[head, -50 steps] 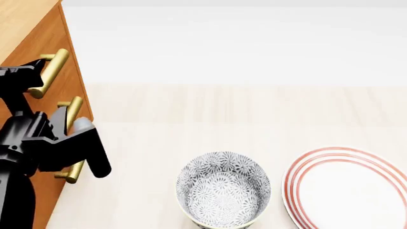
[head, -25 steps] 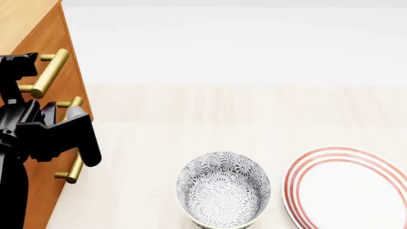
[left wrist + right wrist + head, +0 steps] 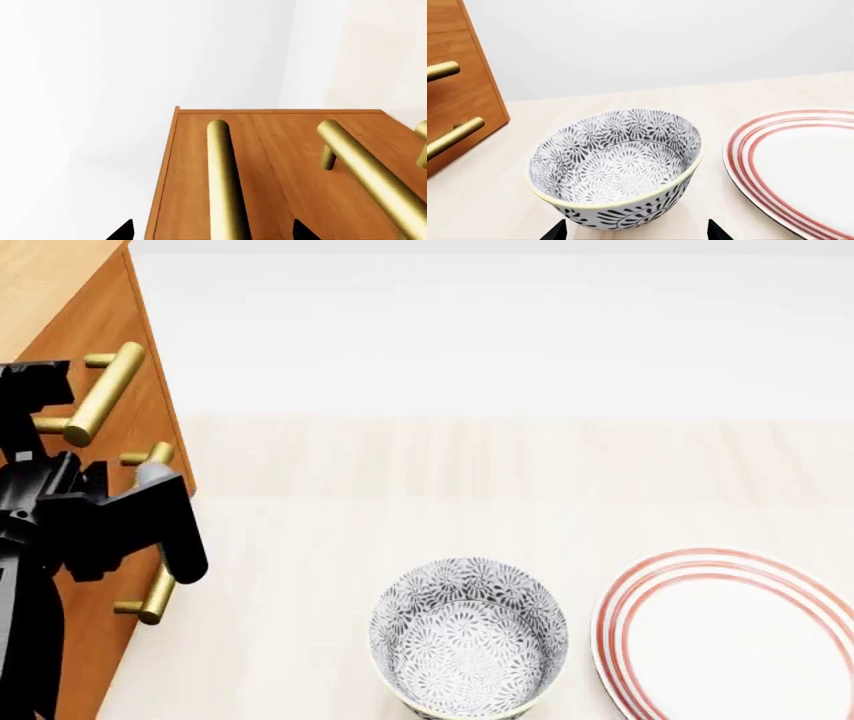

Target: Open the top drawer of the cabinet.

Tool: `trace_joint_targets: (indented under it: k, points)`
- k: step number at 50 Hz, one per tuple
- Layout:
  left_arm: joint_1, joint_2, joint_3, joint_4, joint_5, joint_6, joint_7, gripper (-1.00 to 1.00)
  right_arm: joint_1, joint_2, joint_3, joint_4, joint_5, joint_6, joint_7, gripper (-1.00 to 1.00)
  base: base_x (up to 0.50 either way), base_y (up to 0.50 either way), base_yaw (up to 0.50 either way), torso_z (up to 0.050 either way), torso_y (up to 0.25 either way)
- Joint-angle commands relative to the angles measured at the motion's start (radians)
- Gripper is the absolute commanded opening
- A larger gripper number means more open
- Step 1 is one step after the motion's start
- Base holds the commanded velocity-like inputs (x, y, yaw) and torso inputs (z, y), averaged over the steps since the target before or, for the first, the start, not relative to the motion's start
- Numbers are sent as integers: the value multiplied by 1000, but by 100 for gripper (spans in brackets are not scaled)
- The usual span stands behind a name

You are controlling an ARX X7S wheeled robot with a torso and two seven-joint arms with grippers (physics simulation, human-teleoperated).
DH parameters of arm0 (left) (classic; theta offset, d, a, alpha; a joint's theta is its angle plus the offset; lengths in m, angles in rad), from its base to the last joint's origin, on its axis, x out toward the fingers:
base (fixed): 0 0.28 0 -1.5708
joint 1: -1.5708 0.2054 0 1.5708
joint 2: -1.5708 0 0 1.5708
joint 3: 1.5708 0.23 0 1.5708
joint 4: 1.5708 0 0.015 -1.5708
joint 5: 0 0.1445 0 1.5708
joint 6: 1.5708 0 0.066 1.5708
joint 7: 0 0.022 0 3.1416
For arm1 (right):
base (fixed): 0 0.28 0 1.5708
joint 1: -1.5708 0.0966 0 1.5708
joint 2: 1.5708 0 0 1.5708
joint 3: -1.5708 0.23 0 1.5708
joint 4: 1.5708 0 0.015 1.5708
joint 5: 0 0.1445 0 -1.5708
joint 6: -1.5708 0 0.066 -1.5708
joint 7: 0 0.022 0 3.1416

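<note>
Counter (image 3: 400,490) surface lies bare right of the cabinet (image 3: 80,330), which stands at the far left edge. Plate (image 3: 734,640) and bowl (image 3: 467,635) sit near, apart. Top drawer (image 3: 267,165) is closed; left tool (image 3: 212,231) is open, tips straddling its handle (image 3: 223,185). Right tool (image 3: 635,231) is open before the bowl.

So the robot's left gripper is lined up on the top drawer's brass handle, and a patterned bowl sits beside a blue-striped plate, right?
Not quite: the plate has red stripes, not blue, as the head view shows. The rest holds: the left gripper straddles the top drawer's handle, and the bowl sits beside the plate.
</note>
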Motion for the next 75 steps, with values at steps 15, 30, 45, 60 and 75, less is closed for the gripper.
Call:
trace_joint_targets:
  k: [15,30,45,60,75]
  points:
    - [-3,66,-32,-129,-15,66,-39,100,3,-12,12,10,-4,-8,-19,100,0,0,0,0,0]
    - [0,75,-39,-158,-21,84,-84,-100,7,-11,7,21,6,-9,-20,100,0,0,0,0,0]
    - [-3,85,-18,-153,-7,88,-84,-100,10,-8,1,22,22,7,-18,100,0,0,0,0,0]
    - [3,151,28,-161,5,106,-85,-100,19,-5,3,30,32,4,-13,100,4,0,-3,0,0]
    - [0,229,79,-168,19,120,-78,-100,21,0,-4,30,44,8,-16,100,3,0,-3,0,0]
